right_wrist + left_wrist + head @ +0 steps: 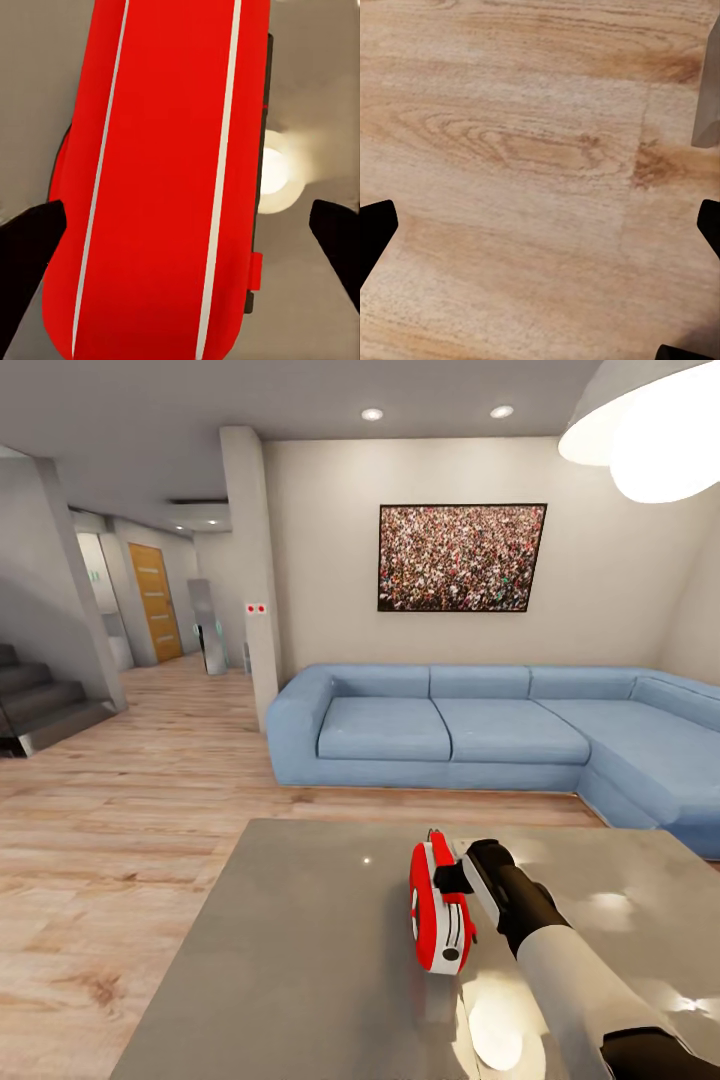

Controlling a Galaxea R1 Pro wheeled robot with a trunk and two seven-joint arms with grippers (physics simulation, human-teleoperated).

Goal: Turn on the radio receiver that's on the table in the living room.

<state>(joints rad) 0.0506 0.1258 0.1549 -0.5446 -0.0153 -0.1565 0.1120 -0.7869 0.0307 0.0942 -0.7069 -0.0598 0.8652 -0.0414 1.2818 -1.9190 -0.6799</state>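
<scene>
**Right gripper at the radio – line up the press**

Nearest: right gripper (184, 225) is spread wide, one dark fingertip (26, 247) each side of the radio receiver (161, 180), w/ grey tabletop showing between the far finger and the red shell. Not pinching anything yet, as far as the wrist view shows. The radio fills that view edge-on: red body, two thin white bands running lengthwise.

From the head view, the right gripper (455, 875) sits right at the radio receiver (440, 910), which stands on edge near the middle of the table (280, 960). Can't tell if they're touching. The dial face isn't clear from here.

To do this step well, IMO: keep the approach slow; the radio is narrow on edge and prob tips or slides w/ a sideways shove. Aim contact at the dial/switch face, not the shell, and brace vs the table rather than pushing it away.

Left gripper (540, 232) is also spread, fingertips over bare wood floor (525, 150), a table corner at the edge.

Farther back: blue sofa (450, 730), then crowd picture (460, 557) on the wall.
</scene>
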